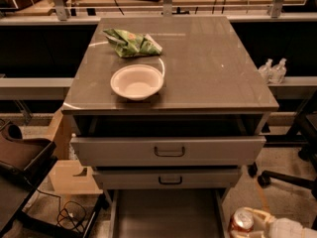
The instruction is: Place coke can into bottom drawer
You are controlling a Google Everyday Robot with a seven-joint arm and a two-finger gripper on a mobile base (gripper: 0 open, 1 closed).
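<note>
Pale two-finger gripper point(253, 227) at lower right of the frame, clamped round small red coke can point(240, 220) with silver rim, just right of open grey metal bottom drawer point(166, 215) at lower centre, white bowl point(137, 82) and green snack bag point(131, 42) on grey desk point(213, 58) above

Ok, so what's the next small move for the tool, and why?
Probably shift the tool left. It grips the coke can at the lower right, outside the right rail of the bottom drawer, which is pulled open with a bare floor. Going left should bring the can over that floor.
</note>
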